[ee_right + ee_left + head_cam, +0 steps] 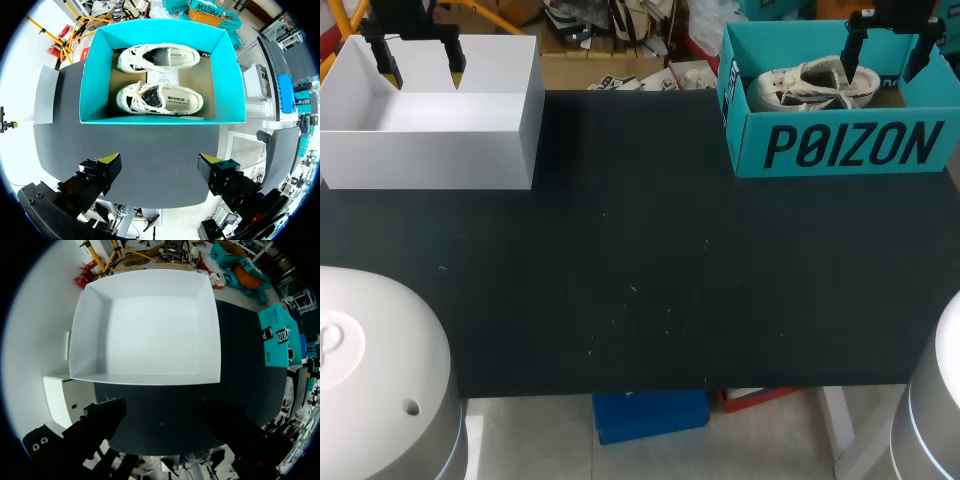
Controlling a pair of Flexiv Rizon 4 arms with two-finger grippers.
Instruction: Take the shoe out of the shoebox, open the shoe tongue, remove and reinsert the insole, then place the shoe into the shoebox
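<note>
Black table (620, 300) carries a teal shoebox (840, 150) at upper right and a white box (430, 150) at upper left. We judge nothing done yet: two white laced shoes (160, 97) lie side by side inside the shoebox. Our right gripper (887, 60) hangs above them and our left gripper (420, 62) over the white box, both spread wide and holding nothing.

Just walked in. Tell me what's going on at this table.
Nothing is being handled yet. The right arm's claw hangs open above the open teal cardboard shoebox at the right rear of the black table. Inside it, two white canvas lace-up shoes lie side by side, neither touched. The left arm's claw hangs open over a plain white open-topped box at the left rear. The first step, taking a shoe out, has not begun.
</note>
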